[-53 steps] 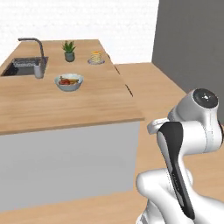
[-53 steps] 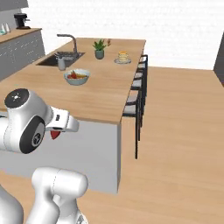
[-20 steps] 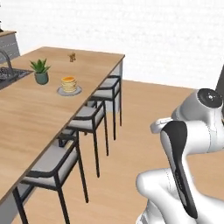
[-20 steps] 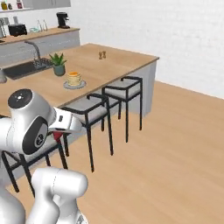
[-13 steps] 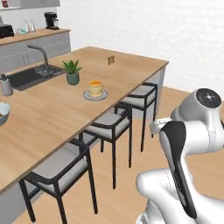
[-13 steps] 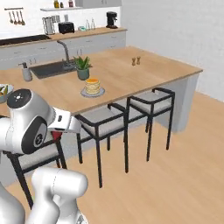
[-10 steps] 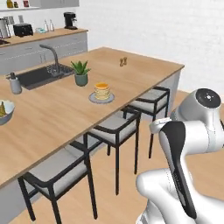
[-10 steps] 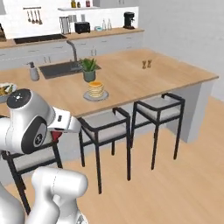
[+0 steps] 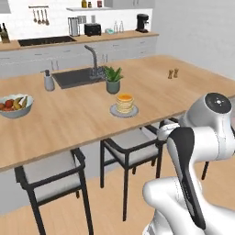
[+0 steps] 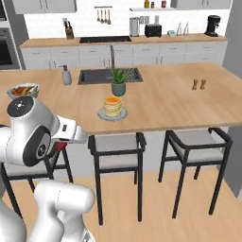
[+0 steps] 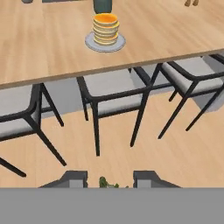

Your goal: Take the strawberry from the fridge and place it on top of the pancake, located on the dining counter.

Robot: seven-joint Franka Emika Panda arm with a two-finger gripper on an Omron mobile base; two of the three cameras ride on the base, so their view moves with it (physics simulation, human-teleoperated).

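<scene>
Gripping the tiny red strawberry with its green top (image 11: 106, 182), the two-finger gripper (image 11: 108, 180) hangs over the floor, near the long light-wood dining counter (image 11: 43, 48) bearing the golden pancake stack (image 11: 106, 29).

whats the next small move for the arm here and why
Probably extend the arm forward and up over the long light-wood dining counter toward the golden-yellow pancake stack on its flat grey plate. The tool hangs in front of the black-framed chairs, above counter height, with a green leafy top showing between its fingertips, apparently the strawberry.
</scene>
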